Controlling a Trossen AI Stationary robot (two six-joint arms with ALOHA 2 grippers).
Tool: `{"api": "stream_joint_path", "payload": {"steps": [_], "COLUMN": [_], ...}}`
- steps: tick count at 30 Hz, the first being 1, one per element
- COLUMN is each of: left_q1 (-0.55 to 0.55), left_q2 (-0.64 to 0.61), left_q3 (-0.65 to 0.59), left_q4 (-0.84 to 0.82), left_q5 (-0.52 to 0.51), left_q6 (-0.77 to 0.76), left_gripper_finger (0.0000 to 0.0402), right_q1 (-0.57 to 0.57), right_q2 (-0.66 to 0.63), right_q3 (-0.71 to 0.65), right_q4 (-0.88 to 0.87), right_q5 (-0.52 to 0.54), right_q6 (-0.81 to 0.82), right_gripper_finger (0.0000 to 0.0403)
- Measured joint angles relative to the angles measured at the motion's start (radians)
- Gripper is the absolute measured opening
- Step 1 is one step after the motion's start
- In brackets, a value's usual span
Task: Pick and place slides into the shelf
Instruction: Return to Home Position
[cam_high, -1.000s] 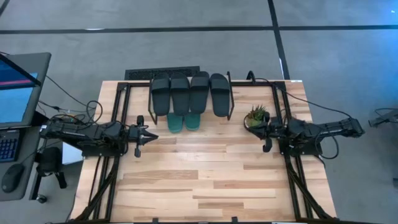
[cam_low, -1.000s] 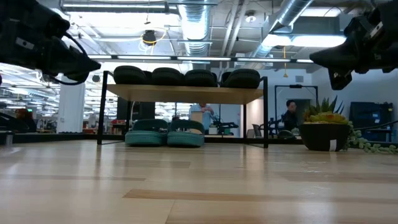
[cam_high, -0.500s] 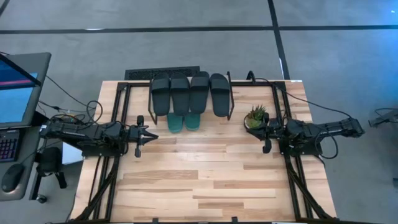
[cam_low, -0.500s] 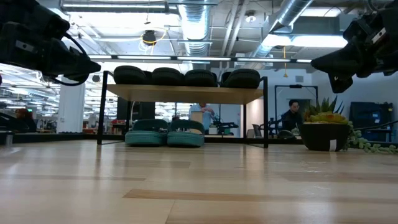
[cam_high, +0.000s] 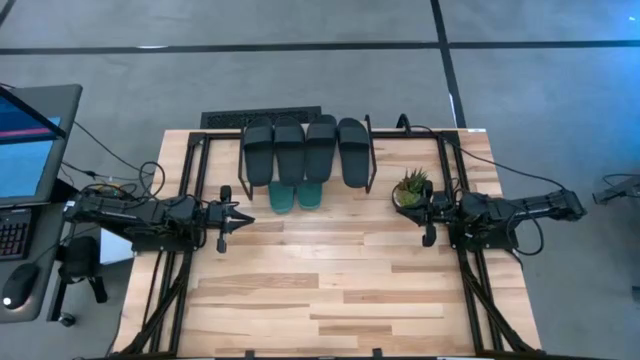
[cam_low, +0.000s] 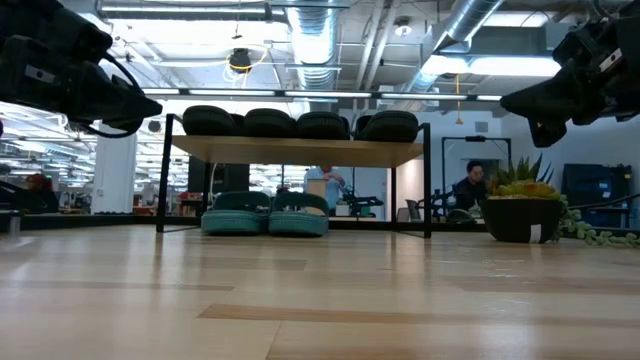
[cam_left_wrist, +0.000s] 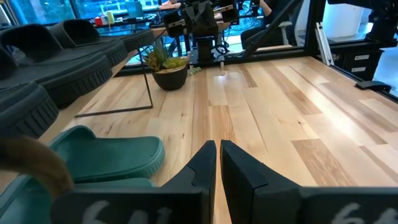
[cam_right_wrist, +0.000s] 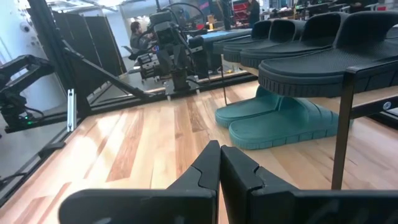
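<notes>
The shelf (cam_high: 370, 150) stands at the table's far middle; its wooden top board (cam_low: 300, 151) rests on thin black legs. Several black slides (cam_high: 305, 148) lie side by side on the top board. Two teal slides (cam_high: 296, 196) rest soles down on the tabletop under the shelf, also in the low view (cam_low: 265, 215). My left gripper (cam_high: 240, 216) is shut and empty above the table's left side, near the teal slides (cam_left_wrist: 93, 158). My right gripper (cam_high: 429, 214) is shut and empty above the right side.
A potted plant (cam_high: 411, 187) in a dark bowl stands right of the shelf, close to my right gripper. Bare wooden tabletop (cam_high: 330, 290) spreads over the near half. A monitor and keyboard stand off the table's left edge. People show in the room behind.
My right gripper has shifted slightly down; nothing else has moved.
</notes>
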Motion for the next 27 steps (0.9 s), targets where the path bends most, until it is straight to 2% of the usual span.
{"api": "stream_joint_path", "payload": {"steps": [27], "left_q1": [0.0], "left_q2": [0.0], "left_q3": [0.0], "left_q4": [0.0], "left_q5": [0.0], "left_q6": [-0.012], "left_gripper_finger": [0.0014], "right_q1": [0.0], "right_q2": [0.0], "right_q3": [0.0], "right_q4": [0.0], "right_q5": [0.0], "right_q6": [0.001], "right_gripper_finger": [0.0]}}
